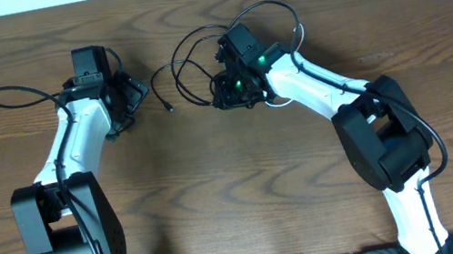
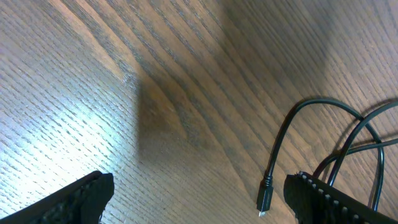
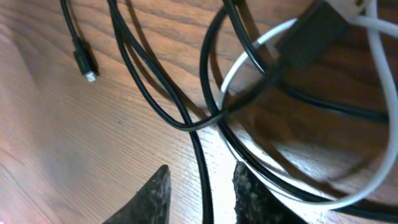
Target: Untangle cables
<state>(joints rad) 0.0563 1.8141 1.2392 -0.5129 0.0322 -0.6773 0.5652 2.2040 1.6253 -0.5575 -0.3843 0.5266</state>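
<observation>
The cables [image 3: 186,124] sit in a loose tangle toward the far edge of the table [image 1: 237,190], just right of centre, and the heap's long axis runs side to side along that edge. The right gripper [image 3: 202,168] is right down on the near side of the heap. Its jaws stand only a slim gap apart, with one black cable [image 3: 200,149] running lengthways through the gap, not visibly pinched. Above it, black loops cross over each other, and the white cable [image 3: 380,87] curves around the right side of the pile. One black tail strays out leftward, and its small plug [image 1: 170,107] points toward the near edge. Over on the left, the left gripper [image 2: 200,180] hovers with its jaws spread wide and nothing in them, that stray plug lying just inside its right finger [image 2: 323,199].
</observation>
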